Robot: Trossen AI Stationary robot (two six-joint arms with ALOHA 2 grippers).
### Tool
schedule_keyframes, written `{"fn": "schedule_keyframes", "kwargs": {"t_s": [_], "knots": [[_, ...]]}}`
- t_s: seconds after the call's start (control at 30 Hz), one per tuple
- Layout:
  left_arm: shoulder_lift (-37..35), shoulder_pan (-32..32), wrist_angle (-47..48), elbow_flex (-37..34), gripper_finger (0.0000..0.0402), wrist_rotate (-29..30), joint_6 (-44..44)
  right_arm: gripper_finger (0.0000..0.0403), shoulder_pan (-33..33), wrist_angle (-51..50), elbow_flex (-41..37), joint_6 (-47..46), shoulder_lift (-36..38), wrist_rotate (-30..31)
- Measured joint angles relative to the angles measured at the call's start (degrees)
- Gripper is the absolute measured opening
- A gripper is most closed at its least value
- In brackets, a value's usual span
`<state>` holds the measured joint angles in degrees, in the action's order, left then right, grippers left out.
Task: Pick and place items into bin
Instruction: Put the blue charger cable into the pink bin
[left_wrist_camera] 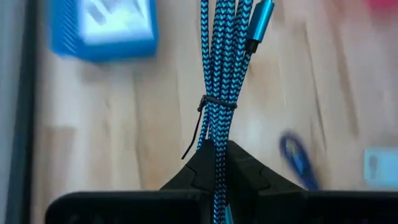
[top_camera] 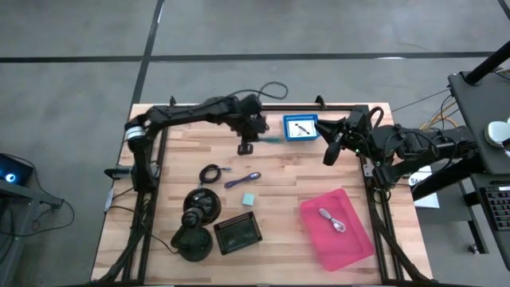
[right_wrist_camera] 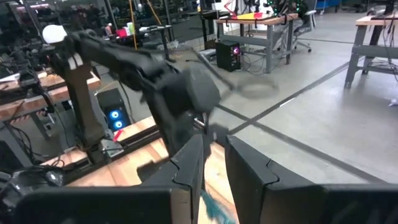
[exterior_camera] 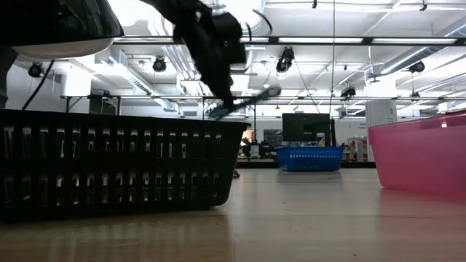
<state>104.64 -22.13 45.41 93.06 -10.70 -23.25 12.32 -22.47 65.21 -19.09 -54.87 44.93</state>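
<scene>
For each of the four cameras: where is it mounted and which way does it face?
High: overhead, facing down; both arms, pink plastic bin.
Low: table height, facing level; left gripper overhead.
Left wrist: behind shut fingers pinching the blue-black braided cable bundle.
Right wrist: faces the left arm.
Shared: the bundle, high and left wrist.

No readable text or labels

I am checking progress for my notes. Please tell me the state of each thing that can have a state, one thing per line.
Left pincer: shut on the blue braided cable, raised above the table.
Blue braided cable: bundled with a tie, held.
Right pincer: empty, by the table's far right edge.
Pink bin: holds one white cable.
Black basket: upright on the table.
Purple pen: lying loose.
</scene>
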Motion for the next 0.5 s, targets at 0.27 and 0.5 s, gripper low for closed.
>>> {"fn": "schedule_keyframes", "kwargs": {"t_s": [0.27, 0.5], "knots": [[-8.7, -0.69, -10.14, -0.95, 0.0002, -2.67, 8.13, 0.0059, 0.04, -0.07, -0.09, 0.28, -0.02, 0.03], [-14.51, -0.74, -19.52, -1.82, 0.0002, -8.26, 12.75, 0.0059, 0.04, 0.4, -0.09, 3.74, -0.77, 0.04]]}}
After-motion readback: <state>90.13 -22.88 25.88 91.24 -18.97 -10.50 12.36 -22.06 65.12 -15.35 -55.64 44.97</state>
